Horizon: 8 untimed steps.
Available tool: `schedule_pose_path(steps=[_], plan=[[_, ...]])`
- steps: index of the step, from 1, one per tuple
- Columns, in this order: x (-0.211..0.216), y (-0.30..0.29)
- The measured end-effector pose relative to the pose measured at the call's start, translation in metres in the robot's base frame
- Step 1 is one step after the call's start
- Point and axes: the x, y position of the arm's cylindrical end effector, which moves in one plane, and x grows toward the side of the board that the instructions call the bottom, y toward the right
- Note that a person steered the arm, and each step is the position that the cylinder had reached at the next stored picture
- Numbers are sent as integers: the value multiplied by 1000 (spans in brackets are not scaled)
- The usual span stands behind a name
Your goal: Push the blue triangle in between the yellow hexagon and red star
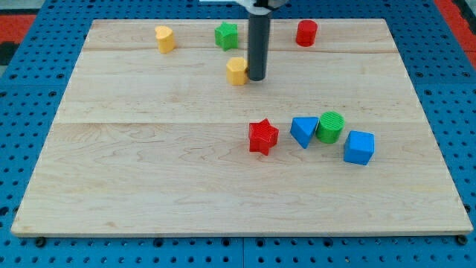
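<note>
The blue triangle lies right of the board's middle, touching a green cylinder on its right. The red star lies just left of the triangle with a small gap between them. The yellow hexagon sits above the middle, toward the view's top. My tip stands right next to the hexagon's right side, touching or nearly touching it, well above the star and triangle.
A blue cube lies right of the green cylinder. Along the top of the wooden board sit another yellow block, a green star and a red cylinder. Blue pegboard surrounds the board.
</note>
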Motion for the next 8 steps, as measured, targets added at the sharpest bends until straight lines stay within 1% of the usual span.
schedule_pose_path(steps=[1, 2, 3, 4, 5, 6, 7, 8], plan=[[0, -15], [0, -15], [7, 55], [46, 107], [100, 138], [125, 147], [133, 101], [133, 31]])
